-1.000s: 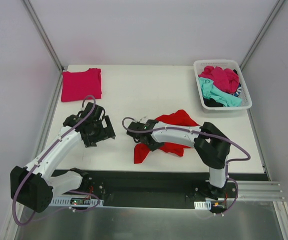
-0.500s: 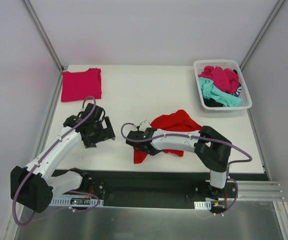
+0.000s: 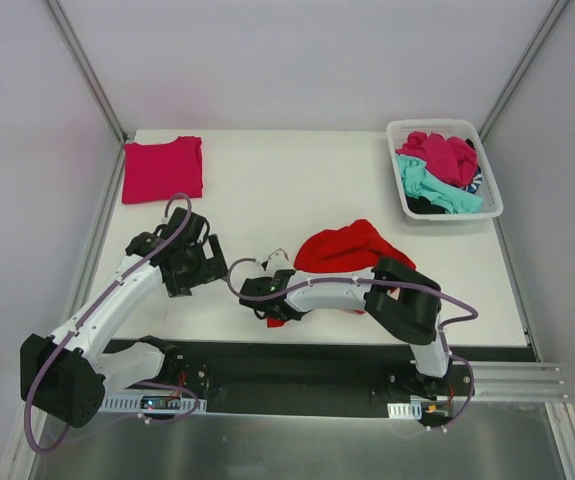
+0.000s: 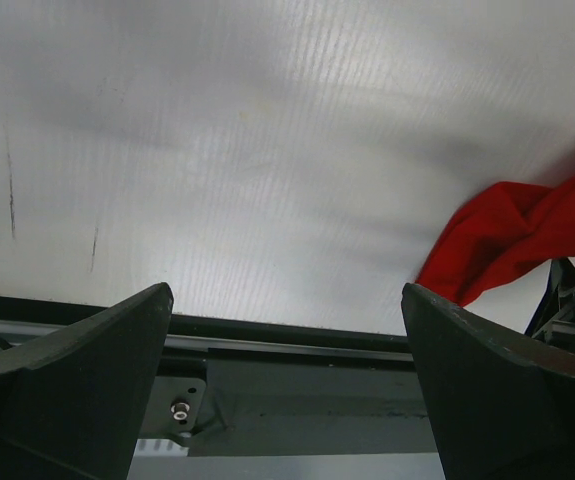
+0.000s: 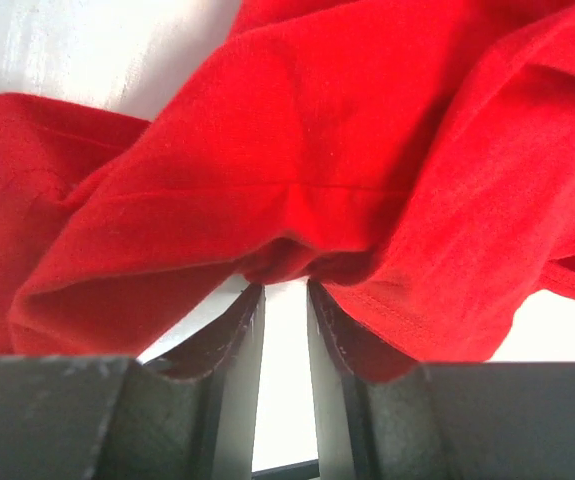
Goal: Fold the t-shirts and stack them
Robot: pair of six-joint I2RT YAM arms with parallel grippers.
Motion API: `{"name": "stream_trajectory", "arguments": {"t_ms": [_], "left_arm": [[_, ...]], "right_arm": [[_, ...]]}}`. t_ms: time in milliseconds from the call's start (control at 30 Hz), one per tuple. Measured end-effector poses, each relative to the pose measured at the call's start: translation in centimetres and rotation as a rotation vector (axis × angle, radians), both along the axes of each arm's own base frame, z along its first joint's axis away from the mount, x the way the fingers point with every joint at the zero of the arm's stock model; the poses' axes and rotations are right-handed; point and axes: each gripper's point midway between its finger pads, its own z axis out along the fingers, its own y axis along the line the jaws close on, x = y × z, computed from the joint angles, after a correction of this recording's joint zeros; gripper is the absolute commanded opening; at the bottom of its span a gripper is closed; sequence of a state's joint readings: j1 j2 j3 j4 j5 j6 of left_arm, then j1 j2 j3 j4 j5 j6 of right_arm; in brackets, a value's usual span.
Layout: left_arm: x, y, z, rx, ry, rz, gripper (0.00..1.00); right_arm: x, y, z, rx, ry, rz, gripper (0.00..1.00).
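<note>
A bright red t-shirt (image 3: 347,250) lies crumpled at the table's front middle. My right gripper (image 3: 263,290) sits at its left end, low over the table and part open. In the right wrist view the red cloth (image 5: 367,150) lies at both fingertips of the right gripper (image 5: 285,285), not pinched between them. My left gripper (image 3: 199,262) hovers left of it, open and empty. From the left wrist view, the left gripper (image 4: 285,300) spans the table's front edge, with the red t-shirt (image 4: 527,240) at the right.
A folded magenta-pink t-shirt (image 3: 162,168) lies flat at the back left corner. A white lattice basket (image 3: 432,123) at the back right holds a magenta t-shirt (image 3: 437,152), a teal one (image 3: 432,188) and dark cloth. The black rail (image 4: 297,390) runs along the near edge.
My right gripper has moved left and toward the near edge; the red t-shirt lies as it did. The left arm has hardly moved.
</note>
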State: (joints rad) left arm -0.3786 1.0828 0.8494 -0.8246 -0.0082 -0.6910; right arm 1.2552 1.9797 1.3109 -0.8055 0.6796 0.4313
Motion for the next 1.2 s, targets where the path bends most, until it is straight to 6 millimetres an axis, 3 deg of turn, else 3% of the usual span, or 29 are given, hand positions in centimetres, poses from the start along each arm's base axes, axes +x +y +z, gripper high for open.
{"name": "stream_trajectory", "arguments": {"t_ms": [500, 1200], "left_arm": [[-0.1, 0.1, -0.1, 0.001, 0.0, -0.002, 0.99], [-0.1, 0.0, -0.1, 0.001, 0.0, -0.004, 0.99]], "right_arm": [[0.7, -1.0, 2.6, -0.144, -0.184, 0.018, 0.26], [0.1, -0.6, 2.0, -0.137, -0.171, 0.009, 0.27]]}}
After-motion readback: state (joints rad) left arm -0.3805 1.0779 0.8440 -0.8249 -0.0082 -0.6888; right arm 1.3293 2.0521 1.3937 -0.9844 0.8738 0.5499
